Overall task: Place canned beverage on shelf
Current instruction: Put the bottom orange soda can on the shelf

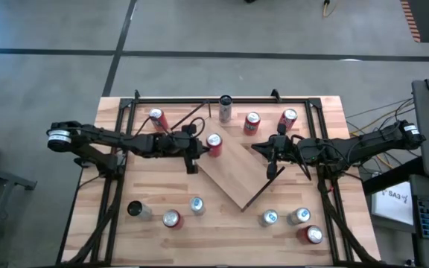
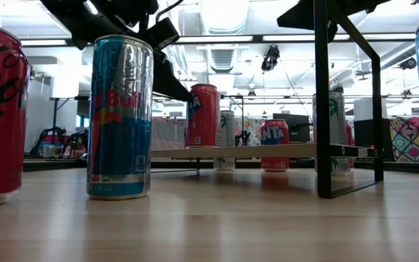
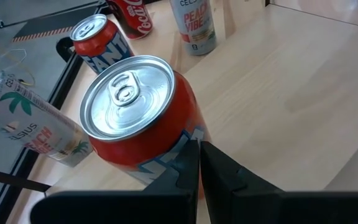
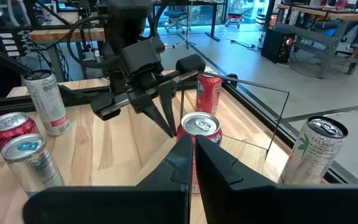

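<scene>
The flat rectangular light-wood shelf board point(image 1: 238, 173) lies mid-table, turned diagonally, one corner pointing toward six o'clock and its long axis running from ten to four o'clock; the grain is pale and smooth. At its ten-o'clock end an orange-red aluminium can with a silver pull-tab lid point(image 1: 214, 143) stands upright on the board. The left gripper point(image 1: 193, 154), dark angular fingers clenched together with nothing between them, sits just beside that can at its nine-o'clock side. The right gripper point(image 1: 272, 158), likewise pinched closed and empty, hangs over the shelf's three-o'clock edge. Other cylindrical metal cans stand around the plank tabletop point(image 1: 162, 190).
</scene>
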You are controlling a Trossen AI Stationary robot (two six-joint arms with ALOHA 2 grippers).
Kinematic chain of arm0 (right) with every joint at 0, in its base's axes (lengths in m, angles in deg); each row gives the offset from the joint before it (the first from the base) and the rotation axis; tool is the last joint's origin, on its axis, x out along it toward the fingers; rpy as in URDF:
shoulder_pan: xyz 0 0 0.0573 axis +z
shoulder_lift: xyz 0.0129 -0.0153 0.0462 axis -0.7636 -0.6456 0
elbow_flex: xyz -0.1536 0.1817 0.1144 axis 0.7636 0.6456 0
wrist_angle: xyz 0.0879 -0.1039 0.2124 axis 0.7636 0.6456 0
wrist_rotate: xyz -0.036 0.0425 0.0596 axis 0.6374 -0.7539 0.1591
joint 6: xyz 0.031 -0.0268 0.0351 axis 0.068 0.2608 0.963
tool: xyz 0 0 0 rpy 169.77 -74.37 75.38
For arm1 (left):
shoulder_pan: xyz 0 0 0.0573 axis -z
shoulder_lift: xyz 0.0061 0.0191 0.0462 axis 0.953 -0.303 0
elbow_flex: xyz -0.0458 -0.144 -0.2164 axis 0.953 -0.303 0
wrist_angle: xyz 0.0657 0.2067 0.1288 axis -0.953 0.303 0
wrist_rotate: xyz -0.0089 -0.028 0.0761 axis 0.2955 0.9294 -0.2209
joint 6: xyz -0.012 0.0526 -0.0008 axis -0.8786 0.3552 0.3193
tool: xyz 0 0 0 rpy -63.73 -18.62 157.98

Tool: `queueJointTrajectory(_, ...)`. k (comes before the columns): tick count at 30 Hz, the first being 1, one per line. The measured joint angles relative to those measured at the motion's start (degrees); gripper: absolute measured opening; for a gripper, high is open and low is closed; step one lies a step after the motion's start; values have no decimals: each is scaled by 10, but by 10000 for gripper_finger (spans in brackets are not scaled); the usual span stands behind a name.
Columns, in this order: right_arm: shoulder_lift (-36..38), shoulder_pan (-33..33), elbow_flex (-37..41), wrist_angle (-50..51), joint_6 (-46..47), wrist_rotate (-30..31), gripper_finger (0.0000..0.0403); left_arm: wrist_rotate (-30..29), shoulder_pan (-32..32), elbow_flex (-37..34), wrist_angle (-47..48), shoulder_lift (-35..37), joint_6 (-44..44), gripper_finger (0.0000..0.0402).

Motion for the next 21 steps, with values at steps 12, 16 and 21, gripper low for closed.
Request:
queueJointTrajectory(12,0,0,0,0,-1,0,9,0,0,0,-2,0,0,0)
queueJointTrajectory(16,0,0,0,0,-1,0,9,0,3,0,26,5,0,0)
queueJointTrajectory(21,0,0,0,1,-1,0,9,1,3,0,76,9,0,0)
